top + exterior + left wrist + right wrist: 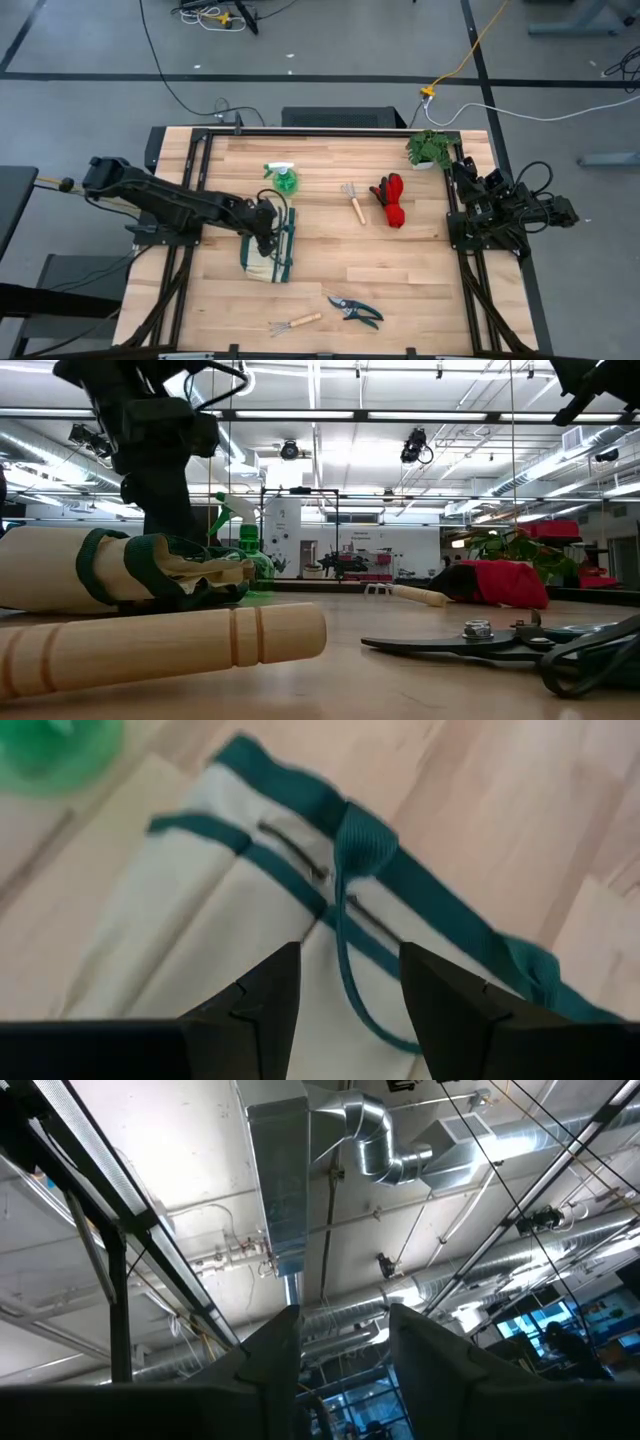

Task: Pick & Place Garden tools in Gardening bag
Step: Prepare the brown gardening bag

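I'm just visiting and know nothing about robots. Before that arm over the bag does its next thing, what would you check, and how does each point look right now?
1. Left gripper is open: ok, a clear gap shows between its fingers.
2. It sits over the gardening bag: ok, a green handle strap lies between the fingers.
3. Bag mouth open for tools: not ok, the bag lies flat on its side.
4. Tools outside the bag: ok, spray bottle, both rakes, gloves and pruning shears all lie on the table.
5. Right gripper out of the way: ok, folded at the table's right edge, pointing at the ceiling.
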Controlling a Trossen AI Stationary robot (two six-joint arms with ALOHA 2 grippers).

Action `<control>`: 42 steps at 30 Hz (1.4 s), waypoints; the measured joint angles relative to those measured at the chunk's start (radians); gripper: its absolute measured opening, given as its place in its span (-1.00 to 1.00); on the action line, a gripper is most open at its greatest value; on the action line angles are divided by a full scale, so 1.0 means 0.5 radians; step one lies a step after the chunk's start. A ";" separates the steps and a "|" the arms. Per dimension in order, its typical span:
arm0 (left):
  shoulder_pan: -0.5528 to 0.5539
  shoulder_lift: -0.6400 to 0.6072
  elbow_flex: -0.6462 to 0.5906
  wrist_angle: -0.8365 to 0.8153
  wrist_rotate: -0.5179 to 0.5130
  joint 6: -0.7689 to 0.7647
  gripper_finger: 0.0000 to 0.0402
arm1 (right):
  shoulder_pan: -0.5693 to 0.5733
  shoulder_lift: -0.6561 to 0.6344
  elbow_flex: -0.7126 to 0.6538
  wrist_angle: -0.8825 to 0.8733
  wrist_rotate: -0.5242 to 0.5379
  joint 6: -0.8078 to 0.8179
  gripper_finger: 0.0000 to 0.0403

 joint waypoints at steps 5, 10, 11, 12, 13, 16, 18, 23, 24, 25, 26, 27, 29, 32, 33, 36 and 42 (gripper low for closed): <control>-0.001 0.103 0.065 -0.038 0.113 -0.098 -0.12 | 0.000 0.000 0.000 -0.001 0.000 0.000 -0.23; 0.000 0.190 0.076 -0.067 0.139 -0.169 -0.12 | -0.001 0.000 0.000 -0.001 0.000 0.000 -0.23; 0.000 0.204 0.076 -0.069 0.142 -0.180 -0.12 | 0.000 0.000 0.000 -0.002 0.000 0.000 -0.23; 0.000 0.220 0.076 -0.062 0.151 -0.188 -0.12 | 0.000 0.000 0.000 -0.001 0.000 0.000 -0.23; 0.000 0.232 0.076 -0.069 0.154 -0.188 -0.12 | 0.000 0.000 0.000 -0.002 0.000 0.000 -0.23; 0.000 0.267 0.076 -0.065 0.154 -0.189 -0.12 | -0.001 0.000 0.000 -0.003 0.000 0.000 -0.23; 0.006 0.286 0.076 -0.060 0.154 -0.189 -0.12 | -0.001 0.000 0.000 -0.002 0.000 0.000 -0.23; 0.011 0.305 0.076 -0.059 0.154 -0.200 -0.12 | 0.000 0.000 0.000 -0.004 0.000 0.000 -0.23; 0.011 0.310 0.077 -0.050 0.153 -0.202 -0.12 | -0.001 0.000 0.000 -0.005 0.000 0.000 -0.23; 0.011 0.320 0.077 -0.052 0.154 -0.202 -0.12 | 0.000 0.000 0.000 -0.008 0.000 0.000 -0.23; 0.011 0.326 0.076 -0.060 0.165 -0.202 -0.12 | 0.000 0.000 0.000 -0.008 0.000 0.000 -0.23; 0.011 0.327 0.076 -0.064 0.176 -0.203 -0.12 | 0.000 0.000 0.000 -0.008 0.000 0.000 -0.23; 0.011 0.331 0.076 -0.059 0.182 -0.210 -0.12 | 0.000 0.000 0.000 -0.012 0.000 0.000 -0.23; 0.011 0.333 0.076 -0.060 0.184 -0.231 -0.12 | 0.000 0.000 0.000 -0.012 0.000 0.000 -0.23; 0.011 0.333 0.076 -0.061 0.184 -0.231 -0.12 | 0.000 0.000 0.000 -0.012 0.000 0.000 -0.23; 0.011 0.333 0.076 -0.061 0.184 -0.231 -0.12 | -0.001 0.000 0.000 -0.012 0.000 0.000 -0.23; 0.012 0.333 0.076 -0.061 0.184 -0.230 -0.36 | 0.000 0.000 0.000 -0.012 0.000 0.000 -0.23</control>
